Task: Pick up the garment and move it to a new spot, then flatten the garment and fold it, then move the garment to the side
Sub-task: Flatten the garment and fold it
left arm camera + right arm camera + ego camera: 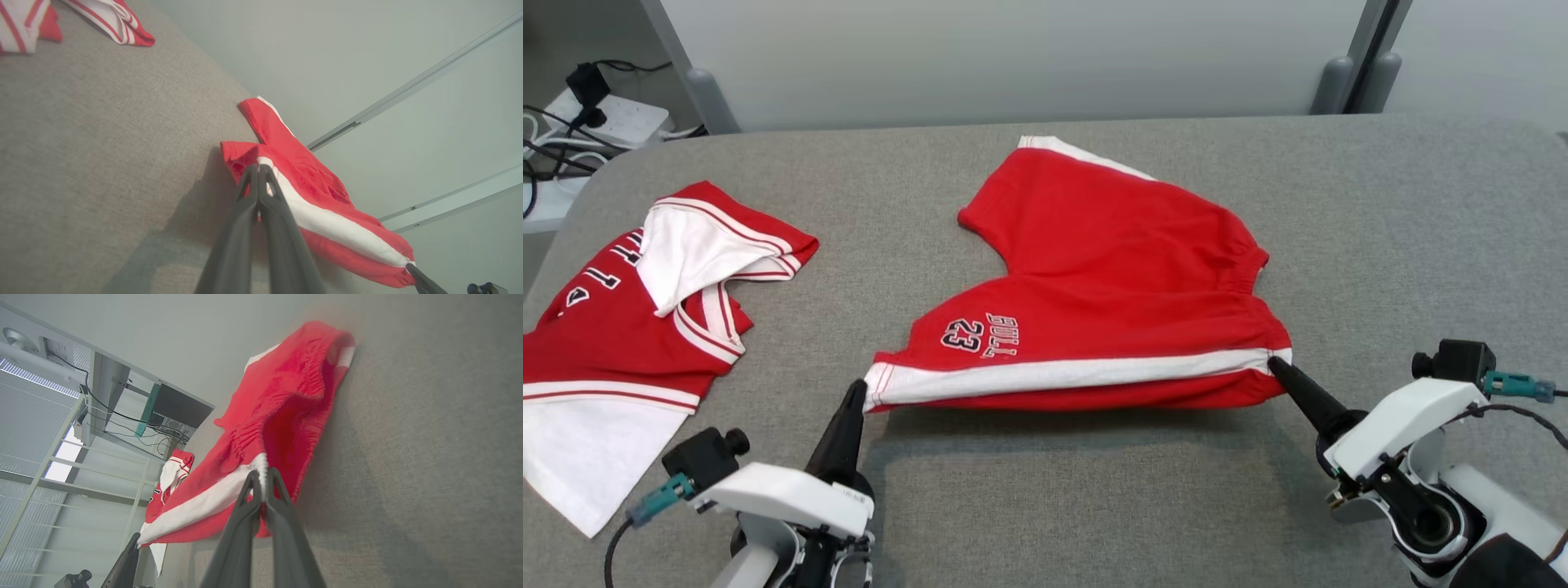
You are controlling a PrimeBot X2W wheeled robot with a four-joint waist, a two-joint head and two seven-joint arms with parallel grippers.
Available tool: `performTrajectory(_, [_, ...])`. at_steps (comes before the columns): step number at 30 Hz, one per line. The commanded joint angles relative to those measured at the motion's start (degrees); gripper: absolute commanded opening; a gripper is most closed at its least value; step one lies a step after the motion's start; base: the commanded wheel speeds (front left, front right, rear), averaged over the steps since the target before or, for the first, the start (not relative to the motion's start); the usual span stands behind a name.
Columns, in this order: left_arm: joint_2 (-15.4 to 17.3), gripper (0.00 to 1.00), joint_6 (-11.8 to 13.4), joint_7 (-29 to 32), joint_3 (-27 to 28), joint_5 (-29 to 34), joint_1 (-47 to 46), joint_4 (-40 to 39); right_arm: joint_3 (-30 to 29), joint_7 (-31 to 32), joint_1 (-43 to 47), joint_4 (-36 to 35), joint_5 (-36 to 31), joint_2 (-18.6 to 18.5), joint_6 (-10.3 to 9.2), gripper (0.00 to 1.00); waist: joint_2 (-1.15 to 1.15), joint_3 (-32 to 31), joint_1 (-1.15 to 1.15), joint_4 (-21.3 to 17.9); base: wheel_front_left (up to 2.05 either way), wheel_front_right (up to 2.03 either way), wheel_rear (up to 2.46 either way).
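Between both jaws (pinched), shorts (1111,269)

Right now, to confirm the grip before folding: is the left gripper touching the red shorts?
Touching. The left wrist view shows the left gripper pinched shut on a white-striped corner of the red shorts.

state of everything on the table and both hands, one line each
red shorts: near edge lifted, far edge on the table
left hand: shut on the shorts' hem corner
right hand: shut on the shorts' waistband corner
jersey: crumpled, lying loose on the table's left
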Motion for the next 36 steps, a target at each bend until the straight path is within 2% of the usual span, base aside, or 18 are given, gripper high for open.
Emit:
performTrajectory(1, [1.0, 0.0, 0.0, -0.5, 2.1, 0.9, 0.2, -1.1, -0.5, 0.1, 1.8, -1.5, 0.4, -0.8, 0.26, 0.0, 0.0, -1.4, 0.0, -0.1, 0.0, 0.0, 0.0])
performTrajectory(8, [0.3, 0.0, 0.0, -0.5, 2.6, 1.5, 4.4, -0.7, 0.3, 1.3, 5.8, -2.4, -1.4, -1.0, 0.26, 0.0, 0.0, -2.4, 0.0, -0.3, 0.0, 0.0, 0.0])
performTrajectory(9, [0.2, 0.02, 0.0, -0.5, 2.7, 1.7, 4.6, -0.5, 0.6, 1.5, 6.2, -2.6, -1.7, -1.0, 0.26, 0.0, 0.0, -2.3, 0.0, -0.3, 0.0, 0.0, 0.0])
performTrajectory(10, [0.1, 0.16, 0.0, -0.5, 2.7, 1.9, 4.8, -0.3, 0.7, 1.7, 6.5, -2.8, -2.0, -1.0, 0.26, 0.08, 0.0, -2.2, 0.0, -0.3, 0.0, 0.0, 0.0])
performTrajectory(11, [0.0, 0.45, 0.0, -0.5, 2.8, 2.0, 5.0, 0.0, 1.1, 1.9, 6.6, -2.8, -2.6, -1.1, 0.26, 0.4, 0.0, -2.1, 0.0, -0.3, 0.0, 0.0, 0.0])
performTrajectory(12, [-0.2, 0.76, 0.0, -0.5, 2.9, 2.2, 5.0, 0.4, 1.3, 1.9, 6.8, -2.9, -3.0, -1.1, 0.26, 1.0, 0.0, -1.9, 0.0, -0.4, 0.0, 0.0, 0.0])
performTrajectory(13, [-0.2, 1.0, 0.0, -0.5, 3.0, 2.5, 5.0, 0.9, 1.5, 2.0, 6.9, -3.1, -3.2, -1.1, 0.26, 1.0, 0.0, -1.8, 0.0, -0.4, 0.0, 0.0, 0.0])
performTrajectory(17, [-0.3, 1.0, 0.0, -0.5, 2.7, 5.0, 4.7, 3.6, 1.5, 0.9, 7.0, -2.4, -4.7, -1.7, 0.26, 1.0, 0.0, -1.6, 0.0, -0.6, 0.0, 0.0, 0.0])
performTrajectory(19, [-0.3, 1.0, 0.0, -0.5, 4.4, 7.3, 4.4, 4.4, 1.4, -0.7, 6.8, -1.5, -6.1, -2.4, 0.26, 1.0, 0.0, -1.8, 0.0, -0.5, 0.0, 0.0, 0.0])
performTrajectory(22, [-0.6, 1.0, 0.0, -0.5, 10.3, 16.4, 4.4, 4.4, 1.4, -7.4, 5.9, 2.3, -11.3, -3.5, 0.26, 1.0, 0.0, -2.6, 0.0, -0.4, 0.0, 0.0, 0.0])
performTrajectory(25, [-1.8, 1.0, 0.0, -0.5, 17.6, 24.7, 5.4, 2.7, 0.2, -10.2, 4.7, 5.5, -17.0, -3.3, 0.26, 1.0, 0.0, -3.5, 0.0, -0.5, 0.0, 0.0, 0.0])
performTrajectory(27, [-3.1, 1.0, 0.0, -0.5, 23.2, 31.4, 6.4, 0.1, -5.2, -10.4, 3.9, 6.9, -20.8, -2.2, 0.26, 1.0, 0.0, -4.0, 0.0, -0.7, 0.0, 0.0, 0.0])
performTrajectory(30, [-5.8, 1.0, 0.0, -0.5, 30.2, 40.1, 8.3, -4.0, -15.3, -10.5, 5.0, 6.5, -30.4, 0.2, 0.26, 1.0, 0.0, -4.6, 0.0, -0.9, 0.0, 0.0, 0.0])
performTrajectory(33, [-7.6, 1.0, 0.0, -0.5, 33.5, 47.1, 9.8, -6.3, -23.8, -10.5, 7.4, 4.5, -40.4, 3.1, 0.26, 1.0, 0.0, -5.4, 0.0, -1.0, 0.0, 0.0, 0.0])
performTrajectory(34, [-7.6, 1.0, 0.0, -0.5, 33.5, 47.1, 9.8, -6.3, -23.8, -10.5, 7.4, 4.5, -40.4, 3.1, 0.26, 1.0, 0.0, -5.4, 0.0, -1.0, 0.0, 0.0, 0.0])
performTrajectory(36, [-8.5, 1.0, 0.0, -0.5, 35.0, 50.7, 10.5, -7.4, -28.4, -10.5, 9.1, 2.7, -46.2, 5.0, 0.26, 1.0, 0.0, -5.9, 0.0, -1.0, 0.0, 0.0, 0.0])
